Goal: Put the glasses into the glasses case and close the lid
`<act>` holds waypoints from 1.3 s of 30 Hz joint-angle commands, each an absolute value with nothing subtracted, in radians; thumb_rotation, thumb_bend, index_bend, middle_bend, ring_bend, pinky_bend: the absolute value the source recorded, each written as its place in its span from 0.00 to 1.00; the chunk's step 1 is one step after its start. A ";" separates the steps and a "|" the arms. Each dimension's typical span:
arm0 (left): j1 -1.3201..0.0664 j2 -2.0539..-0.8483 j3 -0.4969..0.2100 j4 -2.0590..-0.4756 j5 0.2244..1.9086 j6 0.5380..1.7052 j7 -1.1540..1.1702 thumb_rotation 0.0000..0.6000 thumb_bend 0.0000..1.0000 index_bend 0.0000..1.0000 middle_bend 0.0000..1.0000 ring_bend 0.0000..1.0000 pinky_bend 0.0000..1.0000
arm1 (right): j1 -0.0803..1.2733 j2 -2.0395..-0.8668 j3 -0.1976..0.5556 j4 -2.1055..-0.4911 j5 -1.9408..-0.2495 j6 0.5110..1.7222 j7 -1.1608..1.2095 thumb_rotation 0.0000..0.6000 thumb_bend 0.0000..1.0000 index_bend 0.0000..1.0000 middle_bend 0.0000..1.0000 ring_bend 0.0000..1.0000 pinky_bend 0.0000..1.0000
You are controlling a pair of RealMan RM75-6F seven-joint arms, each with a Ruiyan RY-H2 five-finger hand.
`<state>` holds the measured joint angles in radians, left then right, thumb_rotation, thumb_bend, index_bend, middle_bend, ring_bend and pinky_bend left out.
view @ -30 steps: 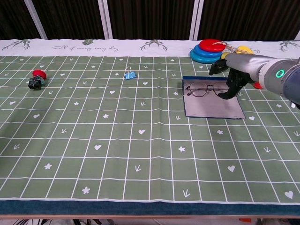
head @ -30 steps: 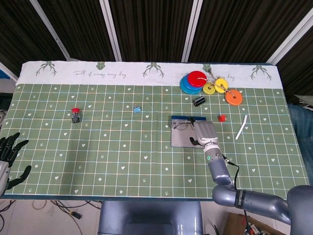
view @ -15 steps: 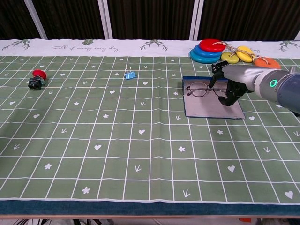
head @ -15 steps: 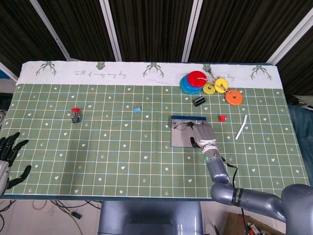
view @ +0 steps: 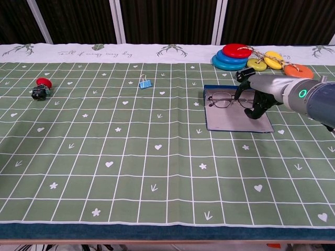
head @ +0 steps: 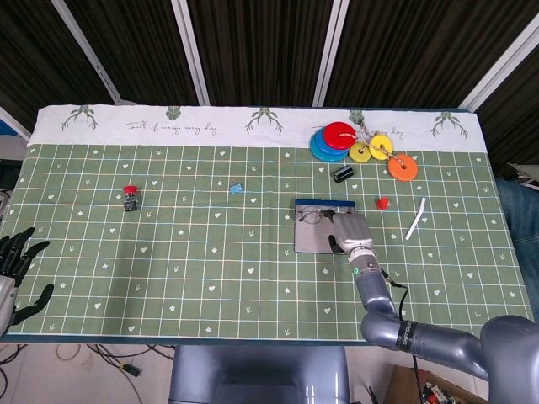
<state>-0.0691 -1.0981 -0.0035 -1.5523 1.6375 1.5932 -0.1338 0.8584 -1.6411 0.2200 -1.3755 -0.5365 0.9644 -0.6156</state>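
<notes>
The thin-framed glasses [head: 313, 215] [view: 224, 99] lie flat on the open grey glasses case [head: 312, 238] [view: 235, 121], near its blue-edged far side. My right hand [head: 350, 230] [view: 257, 95] hangs over the right end of the glasses. Its fingers reach past the far side of the frame and its thumb sits on the near side, apart, with no clear grip. My left hand [head: 15, 259] hovers off the table's near left corner, fingers spread and holding nothing; only the head view shows it.
A stack of coloured discs [head: 333, 140] [view: 236, 55] sits at the back right, with a black cylinder [head: 342, 173], a small red piece [head: 381, 203] and a white stick [head: 415, 219] nearby. Further left are a blue clip [view: 145, 83] and a red button [view: 41, 87].
My right hand has lowered and shifted slightly toward the right end of the glasses. The glasses and the case have not moved.
</notes>
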 commanded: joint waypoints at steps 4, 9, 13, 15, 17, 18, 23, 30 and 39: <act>-0.069 -1.098 -0.003 -1.553 1.636 1.592 -0.134 1.00 0.34 0.15 0.00 0.00 0.00 | 0.861 -1.647 0.221 -1.367 -0.532 0.958 -0.613 1.00 0.59 0.25 0.93 1.00 1.00; -0.069 -1.097 -0.004 -1.553 1.635 1.593 -0.136 1.00 0.34 0.15 0.00 0.00 0.00 | 0.867 -1.657 0.228 -1.346 -0.519 0.952 -0.613 1.00 0.59 0.25 0.93 1.00 1.00; -0.069 -1.097 -0.004 -1.553 1.635 1.592 -0.136 1.00 0.34 0.15 0.00 0.00 0.00 | 0.870 -1.663 0.230 -1.329 -0.509 0.948 -0.617 1.00 0.59 0.25 0.93 1.00 1.00; -0.070 -1.097 -0.004 -1.553 1.635 1.592 -0.136 1.00 0.34 0.15 0.00 0.00 0.00 | 0.871 -1.665 0.231 -1.323 -0.506 0.946 -0.616 1.00 0.59 0.25 0.93 1.00 1.00; -0.070 -1.097 -0.005 -1.553 1.634 1.591 -0.135 1.00 0.34 0.15 0.00 0.00 0.00 | 0.871 -1.667 0.232 -1.318 -0.504 0.943 -0.615 1.00 0.59 0.25 0.93 1.00 1.00; -0.070 -1.097 -0.005 -1.553 1.634 1.591 -0.135 1.00 0.34 0.15 0.00 0.00 0.00 | 0.871 -1.667 0.232 -1.316 -0.503 0.943 -0.614 1.00 0.59 0.25 0.93 1.00 1.00; -0.070 -1.097 -0.004 -1.553 1.634 1.591 -0.134 1.00 0.34 0.15 0.00 0.00 0.00 | 0.870 -1.666 0.230 -1.317 -0.500 0.938 -0.615 1.00 0.60 0.23 0.93 1.00 1.00; -0.070 -1.096 -0.003 -1.553 1.635 1.589 -0.133 1.00 0.34 0.15 0.00 0.00 0.00 | 0.866 -1.664 0.234 -1.328 -0.504 0.950 -0.608 1.00 0.60 0.20 0.93 1.00 1.00; -0.069 -1.096 -0.003 -1.554 1.635 1.590 -0.134 1.00 0.34 0.16 0.00 0.00 0.00 | 0.865 -1.666 0.237 -1.333 -0.503 0.954 -0.605 1.00 0.60 0.18 0.93 1.00 1.00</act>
<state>-0.0693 -1.0955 -0.0029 -1.5543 1.6349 1.5898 -0.1338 0.8646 -1.6658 0.2370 -1.3326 -0.5026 0.9536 -0.6049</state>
